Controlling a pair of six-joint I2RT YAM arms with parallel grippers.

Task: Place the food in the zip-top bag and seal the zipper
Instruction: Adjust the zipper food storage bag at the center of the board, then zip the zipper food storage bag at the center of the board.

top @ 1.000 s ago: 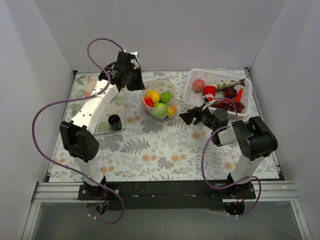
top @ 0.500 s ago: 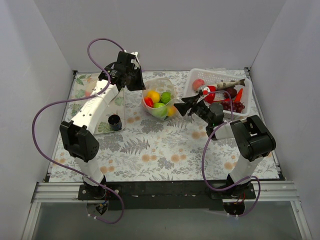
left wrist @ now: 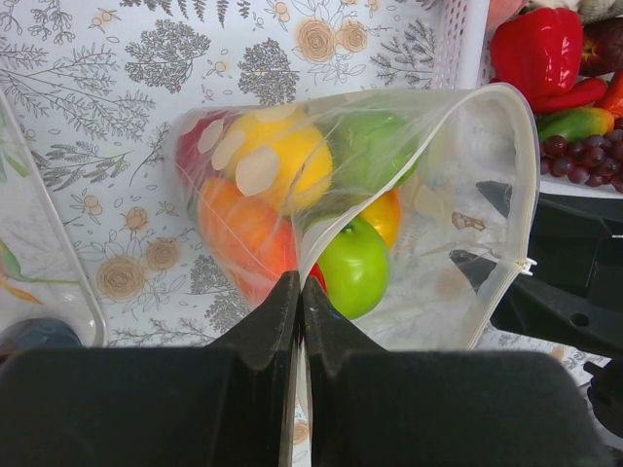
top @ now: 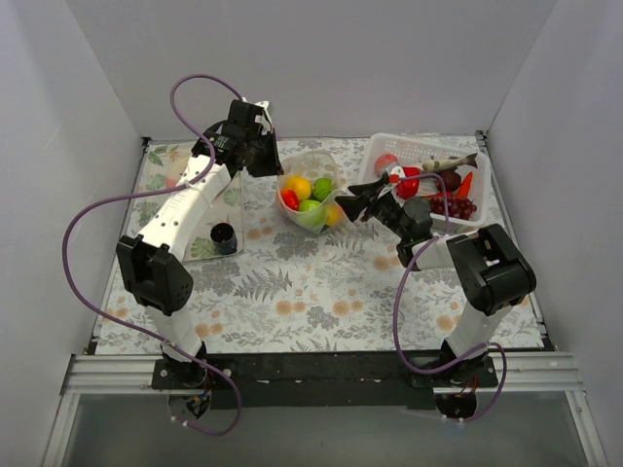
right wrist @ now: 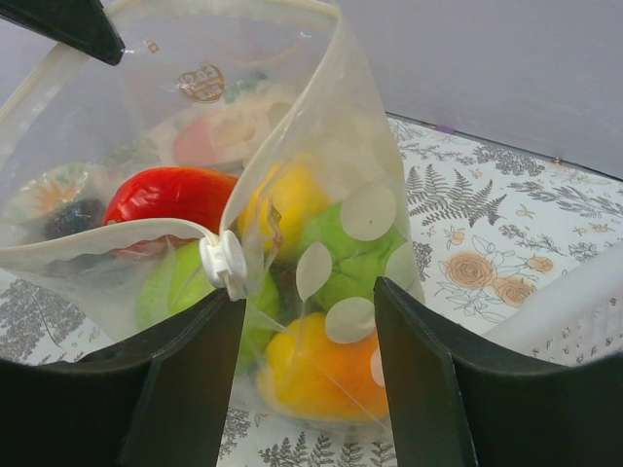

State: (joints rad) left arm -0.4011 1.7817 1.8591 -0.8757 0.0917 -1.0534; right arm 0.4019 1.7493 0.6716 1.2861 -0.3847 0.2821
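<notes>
Clear polka-dot zip-top bag (left wrist: 443,224), mouth gaping, zipper (left wrist: 531,175) unsealed; red, yellow, green, orange food (left wrist: 282,156) inside.

Zip-top bag (right wrist: 352,126) logo (right wrist: 201,83) illegible, no txt.

Plain white walls (top: 389,58) — floral-print tabletop (top: 292,292), evenly lit.

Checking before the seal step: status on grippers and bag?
Left gripper shut on zip-top bag rim. Right gripper open around the bag's slider end. Food inside, zipper unsealed. Basket close by, not blocking.
</notes>
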